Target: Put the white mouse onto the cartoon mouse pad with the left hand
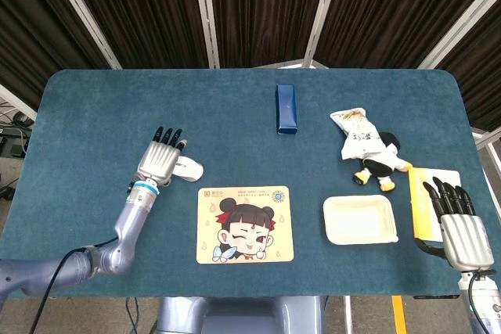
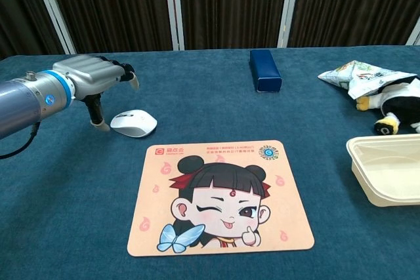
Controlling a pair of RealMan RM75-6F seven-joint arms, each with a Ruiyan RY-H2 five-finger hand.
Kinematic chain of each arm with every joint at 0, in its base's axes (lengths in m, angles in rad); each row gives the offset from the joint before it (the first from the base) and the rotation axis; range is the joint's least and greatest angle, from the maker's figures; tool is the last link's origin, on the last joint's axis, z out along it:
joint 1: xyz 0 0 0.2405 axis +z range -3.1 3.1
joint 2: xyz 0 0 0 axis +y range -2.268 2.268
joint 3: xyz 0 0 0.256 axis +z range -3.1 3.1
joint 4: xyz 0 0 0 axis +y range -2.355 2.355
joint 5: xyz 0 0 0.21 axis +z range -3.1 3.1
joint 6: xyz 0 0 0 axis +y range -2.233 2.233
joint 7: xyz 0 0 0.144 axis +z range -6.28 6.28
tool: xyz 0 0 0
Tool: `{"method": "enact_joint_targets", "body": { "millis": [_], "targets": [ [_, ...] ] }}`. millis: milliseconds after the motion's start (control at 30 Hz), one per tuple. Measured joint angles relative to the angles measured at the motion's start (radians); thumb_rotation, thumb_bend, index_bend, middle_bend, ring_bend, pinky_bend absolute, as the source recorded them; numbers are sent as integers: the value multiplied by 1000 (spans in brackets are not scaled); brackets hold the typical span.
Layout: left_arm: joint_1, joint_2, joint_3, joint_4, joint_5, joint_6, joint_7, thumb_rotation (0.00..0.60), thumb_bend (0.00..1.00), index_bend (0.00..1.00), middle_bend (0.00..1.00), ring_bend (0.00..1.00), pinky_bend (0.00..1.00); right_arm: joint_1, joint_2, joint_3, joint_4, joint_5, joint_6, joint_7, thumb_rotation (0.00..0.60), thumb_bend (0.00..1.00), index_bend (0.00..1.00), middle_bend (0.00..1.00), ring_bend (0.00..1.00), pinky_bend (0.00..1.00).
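My left robot hand (image 2: 92, 78) hovers spread wide left of the white mouse (image 2: 134, 123), just beyond the cartoon mouse pad (image 2: 220, 196); pad's writing too small to read

No legible text on anything.

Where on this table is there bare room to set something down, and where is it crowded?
Bare cloth lies left of the left hand and white mouse, and between the cartoon mouse pad and blue box. The right side is crowded: snack bag, plush toy, white tray, right hand.
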Motion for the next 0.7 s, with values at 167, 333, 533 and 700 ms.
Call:
{"method": "enact_joint_targets", "body": {
  "millis": [167, 333, 533, 700],
  "targets": [
    [-20, -30, 2, 43, -8, -7, -3, 600, 134, 210, 0, 0, 0, 0, 1, 0, -1, 1, -1, 1, 600, 97, 20, 0, 0, 0],
    [-42, -56, -2, 81, -43, -27, -3, 600, 134, 225, 0, 0, 0, 0, 2, -1, -1, 0, -2, 3, 600, 98, 20, 0, 0, 0],
    [-63, -83, -1, 109, -61, -46, -7, 600, 135, 277, 0, 0, 0, 0, 2, -1, -2, 0, -1, 3, 600, 97, 20, 0, 0, 0],
    [-79, -100, 1, 132, -56, -55, -17, 600, 136, 327, 0, 0, 0, 0, 1, 0, -1, 1, -1, 1, 600, 97, 20, 0, 0, 0]
  ]
}}
